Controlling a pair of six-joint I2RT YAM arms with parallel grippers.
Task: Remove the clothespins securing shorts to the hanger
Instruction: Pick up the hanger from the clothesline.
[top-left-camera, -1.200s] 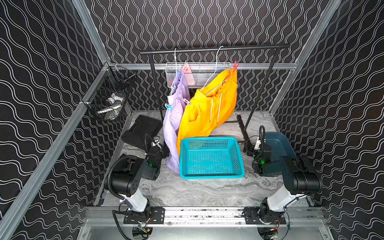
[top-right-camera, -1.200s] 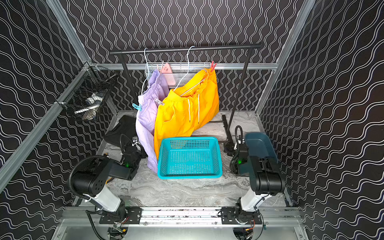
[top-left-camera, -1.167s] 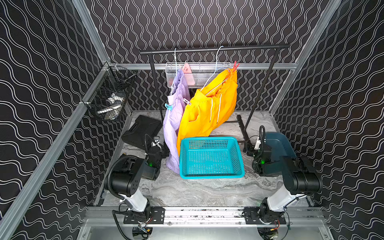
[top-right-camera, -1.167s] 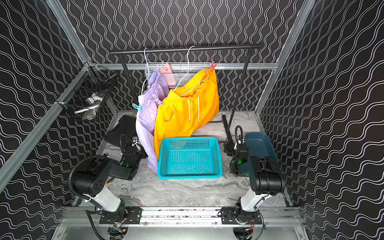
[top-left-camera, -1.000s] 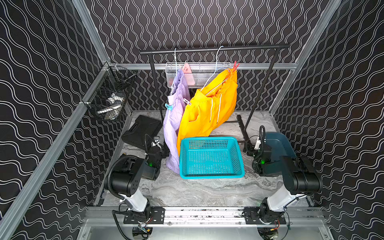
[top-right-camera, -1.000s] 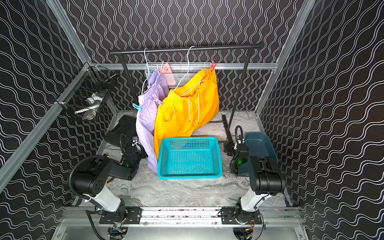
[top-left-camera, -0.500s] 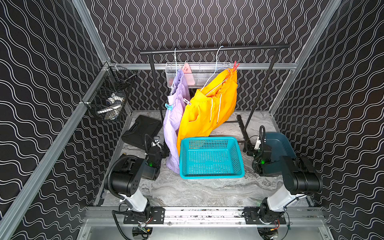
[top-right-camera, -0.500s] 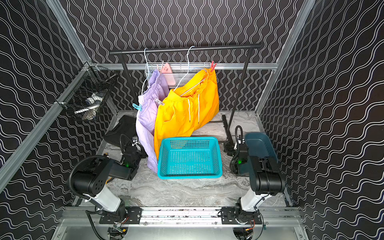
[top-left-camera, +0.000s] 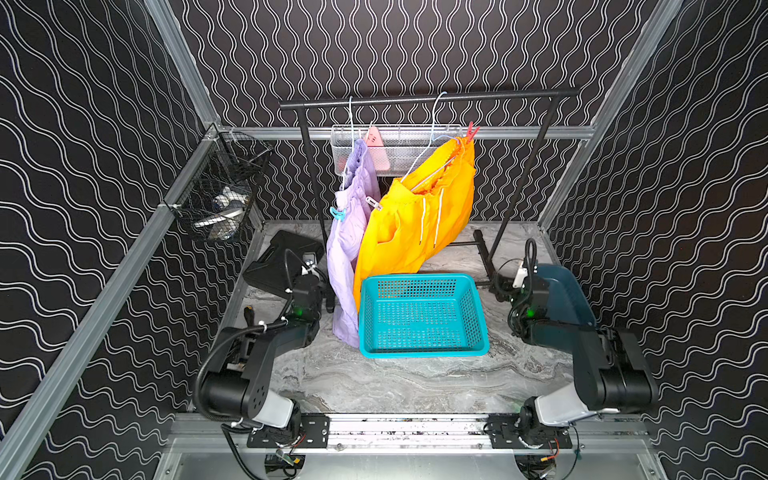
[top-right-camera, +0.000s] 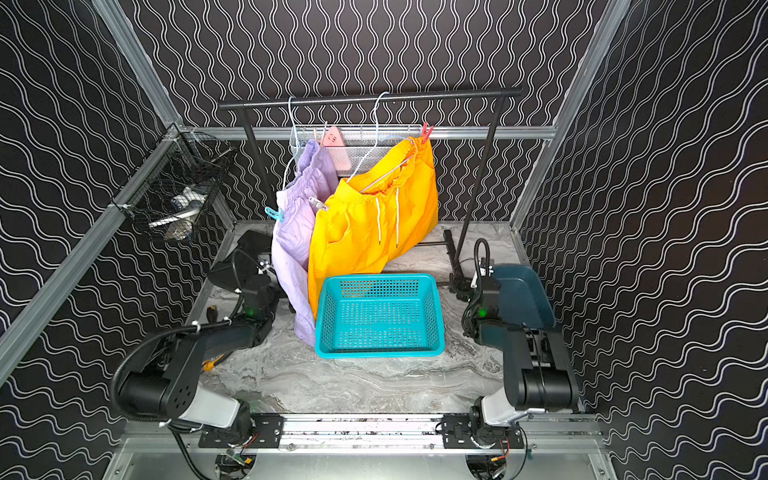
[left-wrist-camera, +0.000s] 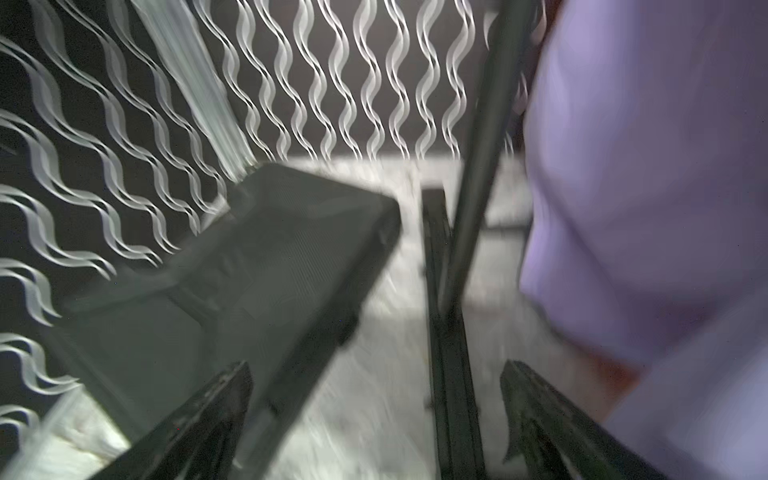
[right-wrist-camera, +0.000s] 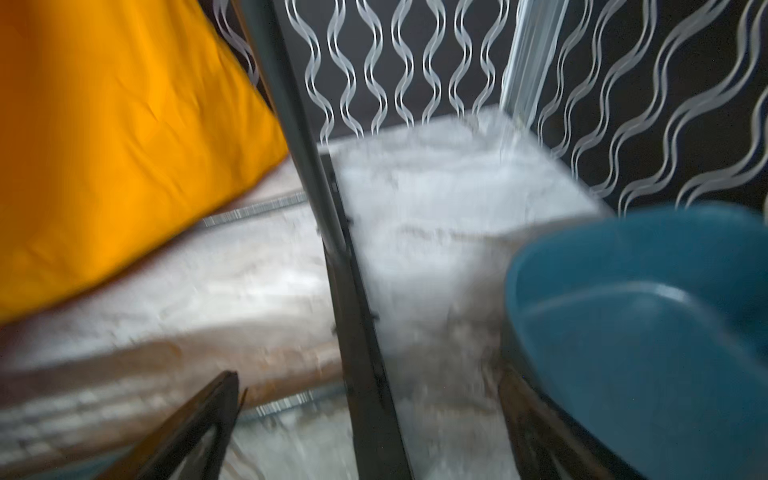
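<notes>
1. I see the orange shorts (top-left-camera: 415, 232) and lilac shorts (top-left-camera: 347, 249) hanging side by side from the rail (top-left-camera: 498, 94), above the teal basket (top-left-camera: 422, 352).
2. My left gripper (left-wrist-camera: 374, 382) and right gripper (right-wrist-camera: 368, 382) sit low, jaws apart and empty.
3. Nothing is done yet, and all 3 pins are clipped on: red clothespin (top-left-camera: 469, 131) at the orange top corner, light blue clothespin (top-left-camera: 336, 214) on the lilac waistband, whitish clothespin (top-left-camera: 373, 203) between the pairs.

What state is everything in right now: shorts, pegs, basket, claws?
orange shorts, hanging, pegged.
lilac shorts, hanging, pegged.
red clothespin, clipped on the orange shorts' top corner.
light blue clothespin, clipped on the lilac waistband.
whitish clothespin, clipped on where the two pairs meet.
teal basket, empty.
left claw, open, empty.
right claw, open, empty.
</notes>
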